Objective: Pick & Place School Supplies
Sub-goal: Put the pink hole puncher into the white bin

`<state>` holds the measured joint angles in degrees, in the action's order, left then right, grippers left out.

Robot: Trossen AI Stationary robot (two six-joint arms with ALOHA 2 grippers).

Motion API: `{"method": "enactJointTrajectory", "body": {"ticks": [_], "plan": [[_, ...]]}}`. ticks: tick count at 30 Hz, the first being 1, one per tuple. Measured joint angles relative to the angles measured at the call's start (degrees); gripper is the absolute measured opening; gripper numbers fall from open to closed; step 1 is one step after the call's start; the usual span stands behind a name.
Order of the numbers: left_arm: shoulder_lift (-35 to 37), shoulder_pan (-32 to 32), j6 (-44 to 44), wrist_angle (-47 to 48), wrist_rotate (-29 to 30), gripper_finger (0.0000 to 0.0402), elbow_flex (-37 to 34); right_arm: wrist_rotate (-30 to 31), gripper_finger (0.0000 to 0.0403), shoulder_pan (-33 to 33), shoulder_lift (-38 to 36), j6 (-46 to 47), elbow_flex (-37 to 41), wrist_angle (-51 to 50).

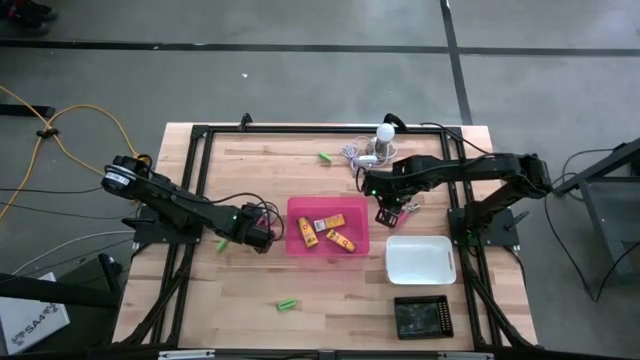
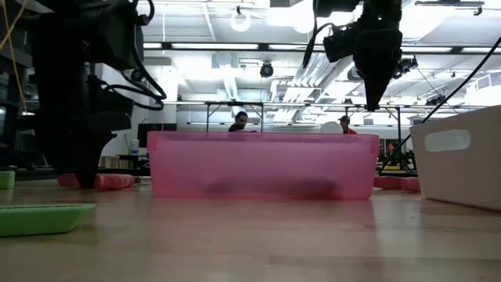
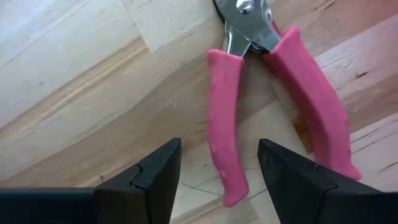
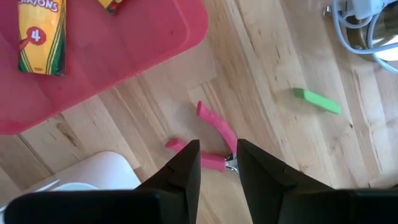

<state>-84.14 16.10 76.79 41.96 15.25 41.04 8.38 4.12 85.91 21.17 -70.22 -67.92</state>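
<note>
High view, table inventory. Pink tray [image 1: 296, 210], centre of the wooden table [image 1: 250, 170]: holds three yellow-orange crayon boxes [image 1: 327, 222], flat, labels up; the right wrist view shows one printed with a "4" [image 4: 36, 34].

Green sticks, three counted: one at 12 o'clock from the pink tray near the far edge [image 1: 325, 157], one at 7 o'clock near the front edge [image 1: 288, 303], one at 9 o'clock just beside the left arm [image 1: 222, 243].

Pink-handled cutters, two counted. First pair [image 3: 273, 99]: steel head, two soft pink grips spread apart, lying flat on the wood at 9 o'clock from the pink tray. Second pair [image 4: 214, 146]: same make, grips splayed, flat on the wood at 3 o'clock from the pink tray, between it and the white tray [image 1: 420, 260].

Left gripper [image 3: 217, 180]: low over the first pair, fingers spread, one pink grip lying between the fingertips, nothing pinched.

Right gripper [image 4: 217, 168]: raised above the second pair, fingers parted with a narrow gap, empty.

Other items: black tray [image 1: 422, 316] at 5 o'clock near the front edge; white bulb-like object with grey cord [image 1: 385, 135] at 1 o'clock.
</note>
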Motion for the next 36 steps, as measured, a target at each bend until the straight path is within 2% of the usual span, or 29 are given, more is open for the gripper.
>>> {"method": "enactJointTrajectory", "body": {"ticks": [17, 27, 36], "plan": [[0.09, 0.00, -0.22, -0.23, -0.38, 0.0089, -0.04, -0.04, 0.0093, 0.00, 0.00, 0.01, 0.00, 0.02], [0.15, -0.02, 1.13, -0.14, -0.31, 0.0052, -0.07, -0.94, 0.0093, 0.00, 0.00, 0.00, 0.00, 0.02], [0.17, -0.70, 2.55, 0.06, -0.26, 0.0047, -0.07, -0.95, 0.0093, 0.00, 0.00, 0.20, 0.00, 0.03]]}}
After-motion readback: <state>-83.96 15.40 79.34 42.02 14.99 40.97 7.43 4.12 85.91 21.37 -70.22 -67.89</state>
